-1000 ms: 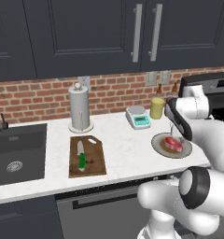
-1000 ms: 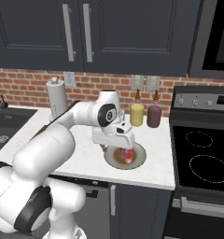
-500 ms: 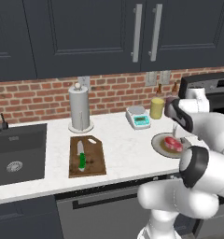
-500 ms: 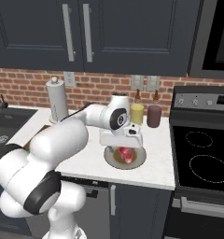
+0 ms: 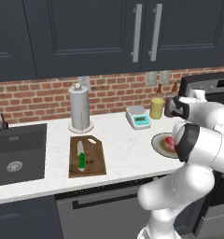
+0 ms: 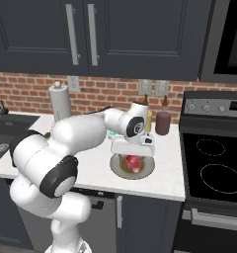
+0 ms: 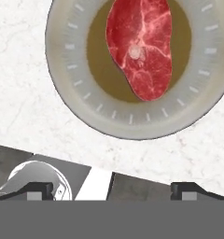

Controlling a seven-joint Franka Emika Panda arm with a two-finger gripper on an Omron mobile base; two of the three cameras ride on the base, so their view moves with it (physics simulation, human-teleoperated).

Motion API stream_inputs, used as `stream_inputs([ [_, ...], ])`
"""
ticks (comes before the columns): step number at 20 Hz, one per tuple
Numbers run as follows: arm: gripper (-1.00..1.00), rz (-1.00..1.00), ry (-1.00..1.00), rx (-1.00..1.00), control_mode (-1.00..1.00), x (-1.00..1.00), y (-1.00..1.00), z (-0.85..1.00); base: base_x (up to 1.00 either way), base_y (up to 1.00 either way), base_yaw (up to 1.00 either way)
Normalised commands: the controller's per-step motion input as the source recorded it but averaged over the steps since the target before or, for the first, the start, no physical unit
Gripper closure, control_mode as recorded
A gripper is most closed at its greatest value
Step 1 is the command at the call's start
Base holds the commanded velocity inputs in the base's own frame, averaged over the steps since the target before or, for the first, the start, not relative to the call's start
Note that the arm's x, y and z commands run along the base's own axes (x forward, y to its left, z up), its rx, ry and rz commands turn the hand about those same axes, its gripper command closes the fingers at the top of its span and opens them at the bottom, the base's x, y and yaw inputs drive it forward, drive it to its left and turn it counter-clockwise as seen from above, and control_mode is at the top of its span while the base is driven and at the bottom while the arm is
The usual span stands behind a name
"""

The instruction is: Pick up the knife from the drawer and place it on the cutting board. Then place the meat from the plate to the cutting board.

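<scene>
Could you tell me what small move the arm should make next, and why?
Probably lower the gripper straight down with the jaws apart, shifting slightly toward the meat. The knife already lies on the cutting board, while the meat rests on the plate, ungrasped, offset from between the jaws.

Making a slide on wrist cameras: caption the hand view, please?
Open gripper poised above the meat lying on the plate, white counter around.

plate (image 5: 158,142) half hidden behind the arm, meat (image 7: 141,46) cut off at top edge
</scene>
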Motion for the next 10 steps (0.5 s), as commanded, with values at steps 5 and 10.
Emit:
stream_inputs([
  [5,-1.00,0.07,0.00,0.05,-1.00,0.20,0.00,-0.20,0.00,0.00,0.00],
  [10,-1.00,0.02,0.00,0.00,-1.00,0.12,0.00,-0.28,0.00,0.00,0.00],
])
